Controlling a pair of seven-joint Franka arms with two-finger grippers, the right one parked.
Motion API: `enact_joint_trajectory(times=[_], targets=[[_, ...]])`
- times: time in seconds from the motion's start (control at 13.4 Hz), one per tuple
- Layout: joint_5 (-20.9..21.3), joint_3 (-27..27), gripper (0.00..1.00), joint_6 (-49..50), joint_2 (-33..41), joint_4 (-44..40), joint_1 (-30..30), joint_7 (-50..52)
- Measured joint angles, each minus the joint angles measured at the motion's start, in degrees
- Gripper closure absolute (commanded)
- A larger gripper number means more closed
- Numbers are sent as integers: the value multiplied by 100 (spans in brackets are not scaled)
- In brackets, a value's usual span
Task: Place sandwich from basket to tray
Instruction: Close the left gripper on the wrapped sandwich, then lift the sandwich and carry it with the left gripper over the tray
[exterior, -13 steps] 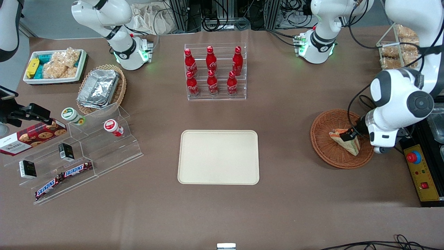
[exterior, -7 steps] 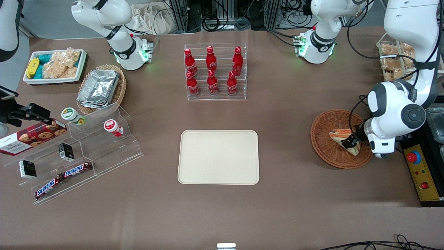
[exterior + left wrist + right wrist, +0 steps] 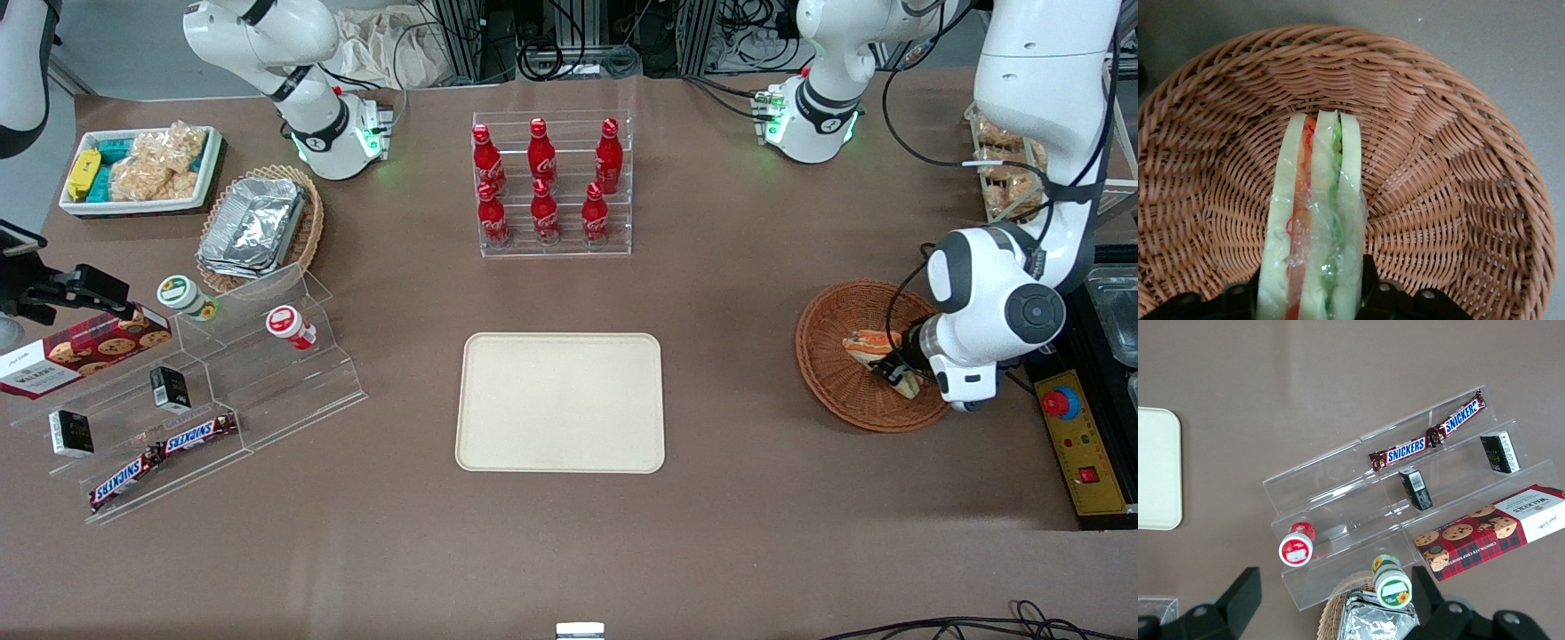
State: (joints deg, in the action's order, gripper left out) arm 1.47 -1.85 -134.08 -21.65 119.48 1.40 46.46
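Gripper down in basket, fingers apparently clamped on either side of sandwich.
Sandwich stands on edge inside basket, toward working arm's end; tray lies well apart, mid-table.

Brown table surface; cables and metal framing along farthest edge; even lighting.
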Motion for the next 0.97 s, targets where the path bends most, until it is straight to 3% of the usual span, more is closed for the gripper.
enact_joint_trajectory(times=[0.22, 0.52, 0.75, 0.97], targets=[[60, 15, 100, 218, 147, -89, -9, -20], [59, 239, 100, 1793, 925, -730, -265, -62], [48, 841, 100, 2529, 1157, -1385, -607, 52], [18, 1573, 100, 2192, 958, -1626, -849, 227]])
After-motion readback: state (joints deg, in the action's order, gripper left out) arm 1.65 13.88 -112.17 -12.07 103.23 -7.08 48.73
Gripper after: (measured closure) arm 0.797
